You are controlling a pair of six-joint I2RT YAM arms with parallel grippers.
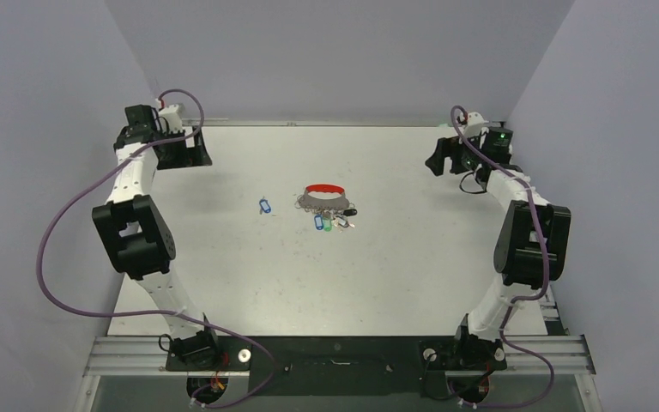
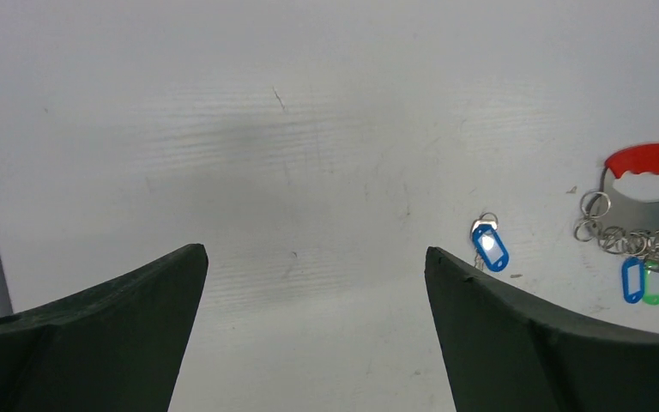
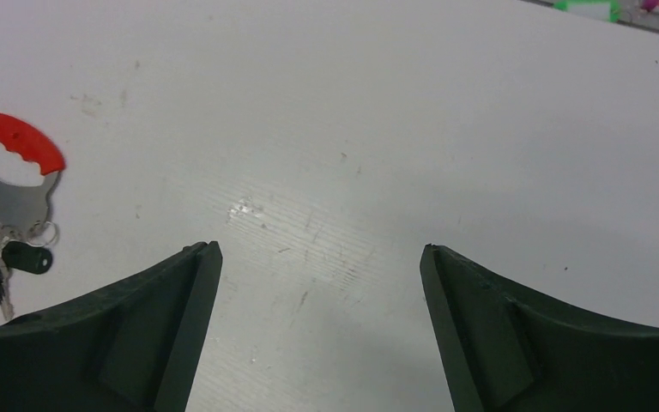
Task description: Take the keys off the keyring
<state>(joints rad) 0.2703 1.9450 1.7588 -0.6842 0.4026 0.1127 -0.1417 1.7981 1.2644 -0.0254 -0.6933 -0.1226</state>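
Left claw (image 2: 316,251) at 10 o'clock and right claw (image 3: 321,247) at 2 gape wide, empty. 1 blue key (image 1: 265,205) lies 9 o'clock of the keyring (image 1: 324,187).

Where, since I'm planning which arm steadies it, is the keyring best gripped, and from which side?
Probably the red grip of the keyring. The ring lies flat, and that arc on its far side is bare, while the keys crowd the near silvery edge. Come down from above, with one finger in the loop's opening and the other beyond the red arc.

White table (image 1: 395,283) (scuffed), 3 pale grey walls (image 1: 335,51).
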